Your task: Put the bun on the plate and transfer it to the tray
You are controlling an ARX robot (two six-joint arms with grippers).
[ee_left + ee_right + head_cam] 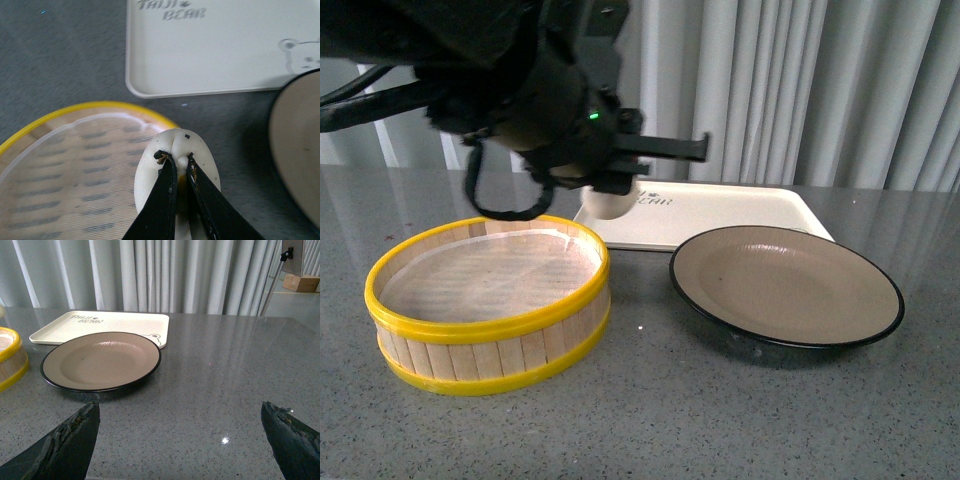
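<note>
My left gripper [176, 159] is shut on the cream-white bun [150, 172], pinching its pleated top. It holds the bun [608, 203] in the air over the right rim of the yellow-rimmed steamer basket [490, 300]. The beige plate [785, 284] with a black rim lies empty on the table to the right of the basket. Behind it lies the cream-white tray [720, 213] with dark lettering, also empty. My right gripper [180, 435] is open above the bare table, short of the plate [100, 360].
The steamer basket [60, 165] is lined with white paper and holds nothing. A grey curtain hangs behind the table. Grey speckled tabletop [220, 390] stretches to the right of the plate and tray [100, 325].
</note>
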